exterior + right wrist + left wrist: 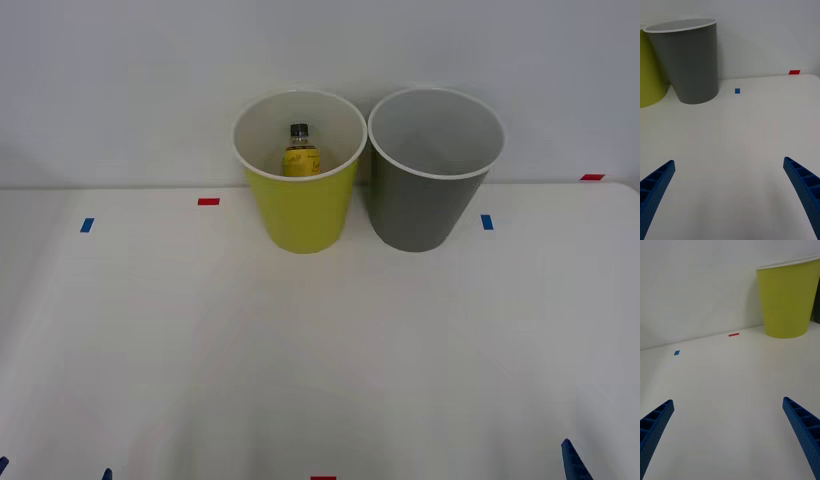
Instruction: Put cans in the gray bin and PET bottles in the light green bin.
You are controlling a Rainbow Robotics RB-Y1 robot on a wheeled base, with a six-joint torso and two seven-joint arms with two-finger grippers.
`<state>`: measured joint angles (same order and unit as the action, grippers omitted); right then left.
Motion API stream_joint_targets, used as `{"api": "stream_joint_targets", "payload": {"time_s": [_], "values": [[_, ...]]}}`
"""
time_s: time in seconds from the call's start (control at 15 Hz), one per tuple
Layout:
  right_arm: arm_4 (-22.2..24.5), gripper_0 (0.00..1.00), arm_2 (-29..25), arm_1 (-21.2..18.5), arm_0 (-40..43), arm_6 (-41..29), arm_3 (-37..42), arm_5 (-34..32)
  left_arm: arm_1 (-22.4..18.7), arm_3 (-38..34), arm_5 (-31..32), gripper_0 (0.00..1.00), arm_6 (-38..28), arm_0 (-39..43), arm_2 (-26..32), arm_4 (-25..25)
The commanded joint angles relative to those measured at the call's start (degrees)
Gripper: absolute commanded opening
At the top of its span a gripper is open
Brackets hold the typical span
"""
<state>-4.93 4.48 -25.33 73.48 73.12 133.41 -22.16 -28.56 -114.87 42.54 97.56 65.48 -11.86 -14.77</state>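
Two bins are being shown side by side at the far edge of the white table (320, 340): the light green bin (302, 215) on the left and the gray bin (425, 205) on the right, nearly touching. One PET bottle (300, 152) is being held upright inside the light green bin, its long axis vertical and its black cap uppermost, so that part of the task is judged as done; the gray bin's visible inside is being shown bare. No can is being seen on the table, so nothing is being offered for a coming grasp. Both bins are lying well apart from the fingers, far ahead of them. The left gripper (728, 435) and the right gripper (730, 195) are being kept at the near edge, each spread wide, nothing being held or touched.
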Motion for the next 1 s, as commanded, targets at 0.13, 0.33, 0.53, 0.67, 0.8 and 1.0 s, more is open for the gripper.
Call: {"api": "stream_joint_targets", "payload": {"time_s": [0.13,0.33,0.53,0.67,0.8,1.0], "values": [[0.01,1.0,0.0,0.01,0.0,0.01,0.01,0.01,0.0,0.0,0.0,1.0,0.0,0.0,0.0,0.0],[0.01,1.0,0.0,0.01,0.0,0.01,0.01,0.01,0.0,0.0,0.0,1.0,0.0,0.0,0.0,0.0],[0.01,1.0,0.0,0.01,0.0,0.01,0.01,0.01,0.0,0.0,0.0,1.0,0.0,0.0,0.0,0.0],[0.01,1.0,0.0,0.01,0.0,0.01,0.01,0.01,0.0,0.0,0.0,1.0,0.0,0.0,0.0,0.0],[0.01,1.0,0.0,0.01,0.0,0.01,0.01,0.01,0.0,0.0,0.0,1.0,0.0,0.0,0.0,0.0],[0.01,1.0,0.0,0.01,0.0,0.01,0.01,0.01,0.0,0.0,0.0,1.0,0.0,0.0,0.0,0.0]]}}
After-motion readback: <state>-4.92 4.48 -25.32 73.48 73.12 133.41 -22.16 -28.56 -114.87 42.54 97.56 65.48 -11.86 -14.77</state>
